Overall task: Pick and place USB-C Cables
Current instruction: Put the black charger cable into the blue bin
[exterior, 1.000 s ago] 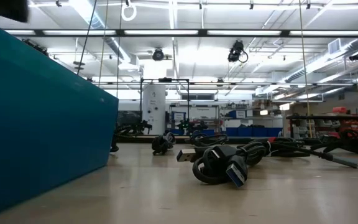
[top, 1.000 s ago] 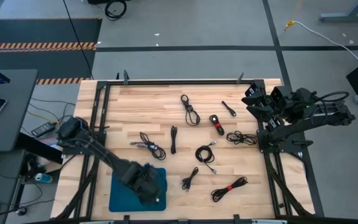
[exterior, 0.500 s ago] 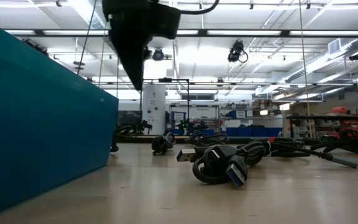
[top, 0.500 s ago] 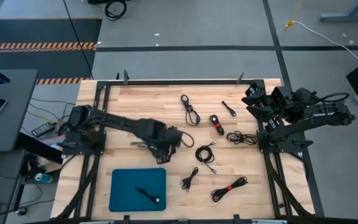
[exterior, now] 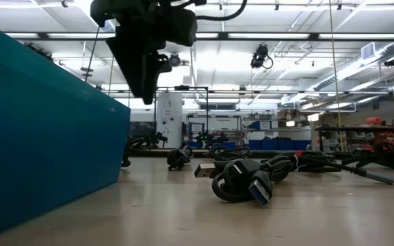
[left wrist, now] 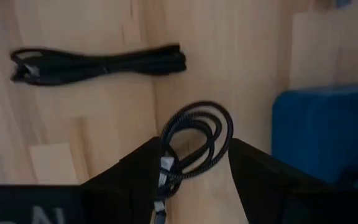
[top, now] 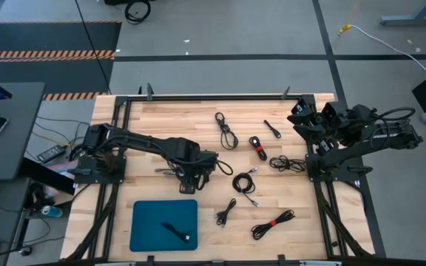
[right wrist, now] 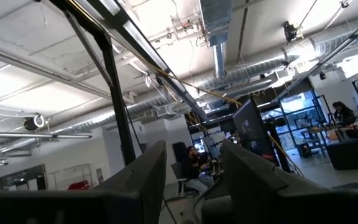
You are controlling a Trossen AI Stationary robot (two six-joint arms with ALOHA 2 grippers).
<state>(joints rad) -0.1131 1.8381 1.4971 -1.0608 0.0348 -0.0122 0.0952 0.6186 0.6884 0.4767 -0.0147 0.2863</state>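
Several short black USB-C cables lie loose on the wooden table, among them a coiled one [left wrist: 197,134] and a straight bundle [left wrist: 98,62]. My left gripper [left wrist: 196,152] hangs open above that coil [top: 167,172], pointing down, one finger on either side of it. In the low view it [exterior: 143,92] is well clear of the tabletop. One cable [top: 176,232] lies inside the blue tray [top: 146,218] near the front edge. My right gripper [top: 302,118] waits raised at the table's right edge, open and empty [right wrist: 194,155].
More cables are spread over the table's middle and right: a loop [top: 226,131], a red-tied one [top: 257,148], a tangle [top: 287,164], a coil [top: 245,183] and a red-tied bundle [top: 272,224]. The tray's wall [exterior: 46,137] fills the low view's left.
My left gripper has swung from above the blue tray toward the table's far edge and middle, rolling about its own axis, and now is still moving over the coiled cable. With the arm gone, a cable shows lying in the tray.
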